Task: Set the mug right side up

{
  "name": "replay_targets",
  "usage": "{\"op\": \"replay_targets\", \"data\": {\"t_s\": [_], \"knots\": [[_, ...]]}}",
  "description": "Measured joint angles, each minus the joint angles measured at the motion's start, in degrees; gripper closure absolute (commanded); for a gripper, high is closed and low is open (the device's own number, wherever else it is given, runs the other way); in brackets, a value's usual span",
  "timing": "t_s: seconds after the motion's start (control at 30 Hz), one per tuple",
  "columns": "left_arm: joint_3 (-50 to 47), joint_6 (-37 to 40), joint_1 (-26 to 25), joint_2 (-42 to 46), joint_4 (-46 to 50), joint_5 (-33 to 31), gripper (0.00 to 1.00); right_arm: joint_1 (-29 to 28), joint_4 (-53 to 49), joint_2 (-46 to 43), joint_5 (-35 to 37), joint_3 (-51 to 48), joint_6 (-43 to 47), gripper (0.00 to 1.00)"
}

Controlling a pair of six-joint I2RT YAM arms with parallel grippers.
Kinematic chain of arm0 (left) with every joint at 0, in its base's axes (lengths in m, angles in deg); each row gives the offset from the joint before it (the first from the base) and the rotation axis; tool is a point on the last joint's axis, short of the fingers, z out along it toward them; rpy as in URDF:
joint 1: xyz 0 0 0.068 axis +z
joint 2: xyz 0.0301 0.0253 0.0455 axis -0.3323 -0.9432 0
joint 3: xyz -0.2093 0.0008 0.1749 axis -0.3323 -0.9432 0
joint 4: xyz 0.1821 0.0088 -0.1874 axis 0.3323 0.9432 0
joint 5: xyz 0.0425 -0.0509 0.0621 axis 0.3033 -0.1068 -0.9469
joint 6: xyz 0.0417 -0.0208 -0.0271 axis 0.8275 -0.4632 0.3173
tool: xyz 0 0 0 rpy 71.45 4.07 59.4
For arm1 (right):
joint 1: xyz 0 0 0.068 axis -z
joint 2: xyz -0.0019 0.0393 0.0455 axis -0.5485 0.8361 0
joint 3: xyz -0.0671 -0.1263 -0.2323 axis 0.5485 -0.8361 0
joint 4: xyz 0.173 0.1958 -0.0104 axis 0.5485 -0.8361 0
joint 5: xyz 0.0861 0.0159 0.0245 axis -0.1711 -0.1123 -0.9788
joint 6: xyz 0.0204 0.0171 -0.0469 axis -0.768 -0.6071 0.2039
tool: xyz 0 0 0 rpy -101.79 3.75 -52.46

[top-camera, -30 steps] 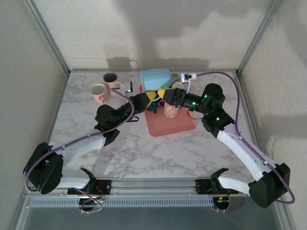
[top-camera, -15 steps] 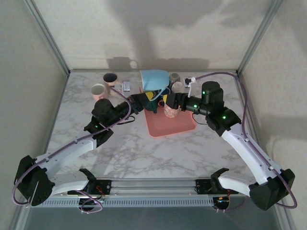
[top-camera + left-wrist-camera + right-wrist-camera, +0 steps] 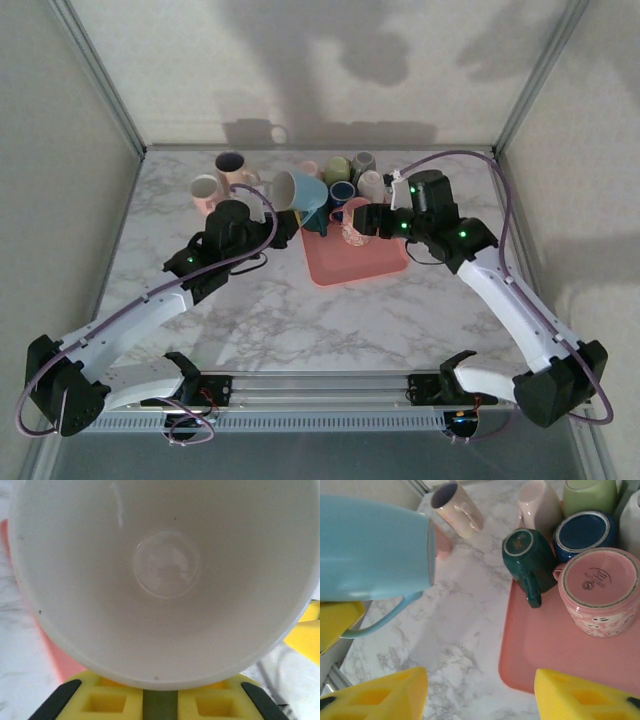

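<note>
A light blue mug (image 3: 298,190) hangs in the air on its side, left of the pink tray (image 3: 352,266), with its mouth toward the left wrist. Its white inside (image 3: 165,570) faces the left wrist camera. My left gripper (image 3: 160,701) is shut on the mug, its yellow fingers pressed together just under the rim. In the right wrist view the mug's thin handle (image 3: 380,622) runs down to a yellow finger at the left edge. My right gripper (image 3: 480,676) stands open and empty above the tray, apart from the mug.
On the tray (image 3: 545,645) stand an upside-down pink mug (image 3: 597,585), a dark green one (image 3: 527,555) and a navy one (image 3: 582,532). More mugs crowd behind them. Two mugs (image 3: 218,178) stand on the marble at the back left. Walls enclose the table.
The left arm has swung the blue mug from mouth-down over the tray to lying sideways further left. The right gripper has opened and drawn back to the right.
</note>
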Motion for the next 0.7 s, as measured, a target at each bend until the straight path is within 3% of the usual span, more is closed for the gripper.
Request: {"op": "replay_targets", "data": {"t_s": [0.43, 0.7], "knots": [[0.4, 0.2, 1.7, 0.2, 16.9, -12.5, 1.00, 0.0, -3.1, 4.1, 1.3, 0.5, 1.0, 0.39], [0.7, 0.0, 7.6, -3.7, 20.8, -16.3, 1.00, 0.0, -3.4, 6.5, 2.1, 1.9, 1.1, 0.38]]}}
